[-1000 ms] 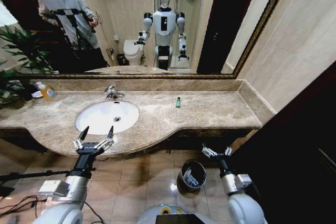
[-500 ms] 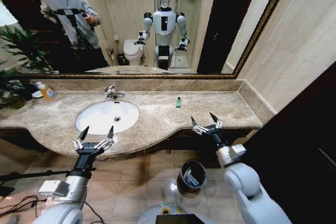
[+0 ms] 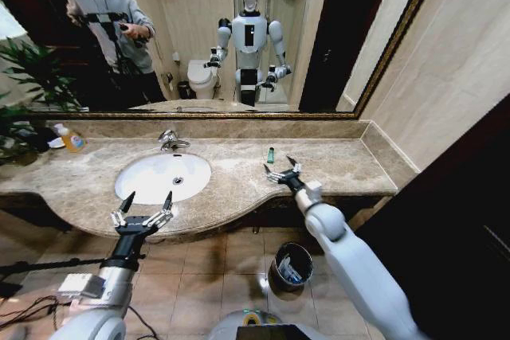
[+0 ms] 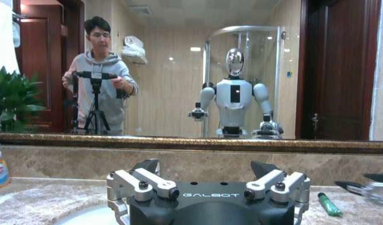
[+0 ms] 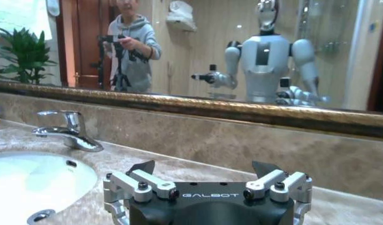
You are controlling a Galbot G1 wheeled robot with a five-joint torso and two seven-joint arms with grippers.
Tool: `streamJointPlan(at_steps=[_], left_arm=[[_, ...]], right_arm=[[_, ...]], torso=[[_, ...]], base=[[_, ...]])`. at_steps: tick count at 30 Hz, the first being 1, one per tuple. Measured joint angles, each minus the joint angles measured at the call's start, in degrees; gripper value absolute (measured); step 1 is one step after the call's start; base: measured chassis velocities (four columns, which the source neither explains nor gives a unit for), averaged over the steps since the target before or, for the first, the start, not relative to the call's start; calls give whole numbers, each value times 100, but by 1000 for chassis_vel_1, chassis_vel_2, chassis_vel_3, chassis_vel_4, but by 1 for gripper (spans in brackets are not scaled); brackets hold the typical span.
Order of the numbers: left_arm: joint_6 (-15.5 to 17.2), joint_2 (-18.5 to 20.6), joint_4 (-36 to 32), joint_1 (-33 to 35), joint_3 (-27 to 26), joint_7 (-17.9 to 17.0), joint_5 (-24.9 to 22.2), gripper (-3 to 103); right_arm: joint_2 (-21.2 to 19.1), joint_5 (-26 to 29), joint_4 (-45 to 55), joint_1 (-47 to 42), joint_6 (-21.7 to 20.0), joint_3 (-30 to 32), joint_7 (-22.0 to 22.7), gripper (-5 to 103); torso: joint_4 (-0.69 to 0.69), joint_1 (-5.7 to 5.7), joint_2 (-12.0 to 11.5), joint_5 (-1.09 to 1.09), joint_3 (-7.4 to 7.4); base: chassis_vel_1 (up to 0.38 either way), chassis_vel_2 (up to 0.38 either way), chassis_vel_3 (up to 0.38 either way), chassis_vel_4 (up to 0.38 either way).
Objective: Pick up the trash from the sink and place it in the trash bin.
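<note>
Looking down from the head: sink basin looks cleared, trash bin holds scraps, one green item is left near the counter's back edge, right gripper spread beside it. Left wrist: left gripper spread, empty

surfaces around me

the counter looks like polished mottled marble, glossy. the sink is smooth white glazed ceramic, its faucet bright chrome. my right gripper has silvery metal fingers on a matt black body. the trash bin is dark metal with a shiny rim. floor tiles gleam.
</note>
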Motion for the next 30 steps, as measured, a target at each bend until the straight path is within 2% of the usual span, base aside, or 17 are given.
streamJointPlan(at_steps=[2, 7, 13, 18, 22, 30], left_arm=[[0, 0, 0, 0, 0, -2, 0, 100], [0, 0, 0, 0, 0, -1, 0, 100], [0, -1, 0, 0, 0, -2, 0, 100], [0, -1, 0, 0, 0, -1, 0, 100], [0, -1, 0, 0, 0, -1, 0, 100], [0, -1, 0, -1, 0, -1, 0, 100]], right_arm=[[162, -26, -487, 465, 87, -226, 13, 100], [440, -205, -1217, 922, 234, -415, 39, 100], [756, -325, -1932, 1212, 240, -503, 193, 100], [1144, -187, -2710, 1503, 230, -556, 447, 100], [1303, -252, -3083, 1630, 324, -510, 558, 100], [1355, -325, -3466, 1785, 429, -393, 593, 100]], torso=[[1, 0, 0, -1, 0], [0, 0, 0, -1, 0], [0, -1, 0, 0, 0], [0, -1, 1, -1, 0], [0, -1, 1, -1, -1], [0, -1, 1, 0, -1]], base=[[0, 0, 0, 0], [0, 0, 0, 0], [0, 0, 0, 0], [0, 0, 0, 0], [0, 0, 0, 0], [0, 0, 0, 0]])
